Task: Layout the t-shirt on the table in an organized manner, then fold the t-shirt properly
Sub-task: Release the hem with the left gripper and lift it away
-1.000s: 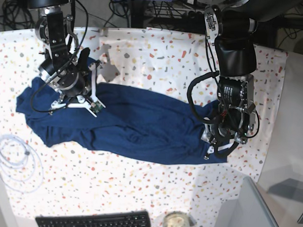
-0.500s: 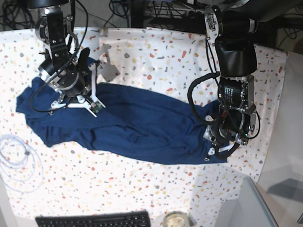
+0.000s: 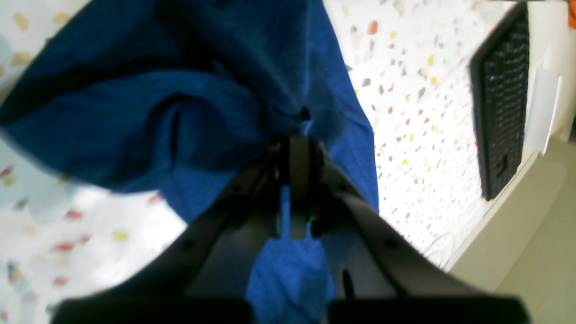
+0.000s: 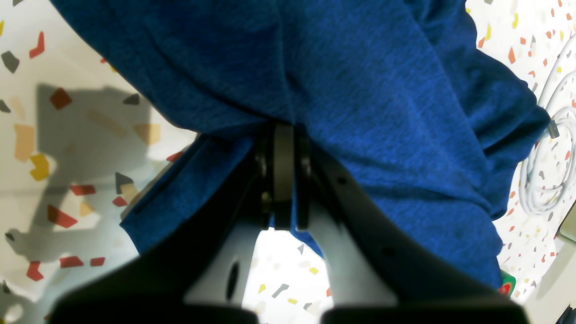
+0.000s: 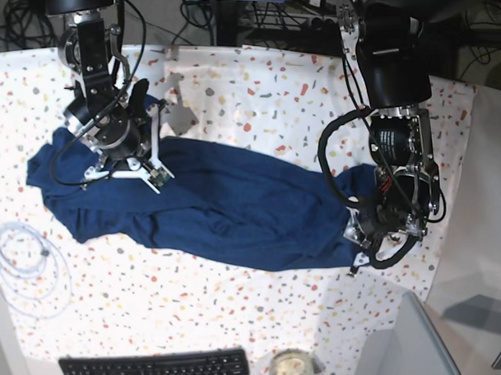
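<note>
It looks like a lab: cables (image 5: 26,15) behind the speckled table (image 5: 262,81), a keyboard (image 5: 158,367), a coiled white cable (image 5: 30,266).

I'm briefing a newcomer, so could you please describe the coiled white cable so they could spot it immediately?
Start from the white terrazzo-speckled table cover and find the long dark navy-blue fabric t-shirt stretched across it. Just beyond the shirt's end nearest the right gripper, toward the black keyboard, lies the thin white cable. It is the only looped, ring-shaped thing there.
</note>
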Robot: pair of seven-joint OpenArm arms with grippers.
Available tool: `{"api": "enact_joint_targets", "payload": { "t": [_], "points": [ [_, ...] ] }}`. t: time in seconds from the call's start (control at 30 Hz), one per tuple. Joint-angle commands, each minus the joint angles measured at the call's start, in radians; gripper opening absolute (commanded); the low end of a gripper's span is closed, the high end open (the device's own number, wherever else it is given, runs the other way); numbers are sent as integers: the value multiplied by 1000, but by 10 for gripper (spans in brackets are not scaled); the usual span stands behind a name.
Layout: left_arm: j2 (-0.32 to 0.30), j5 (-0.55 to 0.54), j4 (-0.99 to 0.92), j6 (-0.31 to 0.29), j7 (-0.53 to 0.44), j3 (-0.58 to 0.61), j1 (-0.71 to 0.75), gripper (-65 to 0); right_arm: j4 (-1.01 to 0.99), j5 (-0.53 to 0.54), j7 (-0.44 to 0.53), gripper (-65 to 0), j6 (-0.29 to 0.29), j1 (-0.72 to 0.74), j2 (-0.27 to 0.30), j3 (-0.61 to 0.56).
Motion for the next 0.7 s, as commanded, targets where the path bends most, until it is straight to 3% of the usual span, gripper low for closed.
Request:
{"api": "enact_joint_targets", "payload": {
  "t": [0.0,0.67],
  "points": [
    [-4,-2,31,18,-1,0,-1,-650,14,2,15,-650,-3,11,2,1],
    [-11,-2,34,31,1,2,118,-650,14,2,15,-650,-3,8,2,1]
  ]
}}
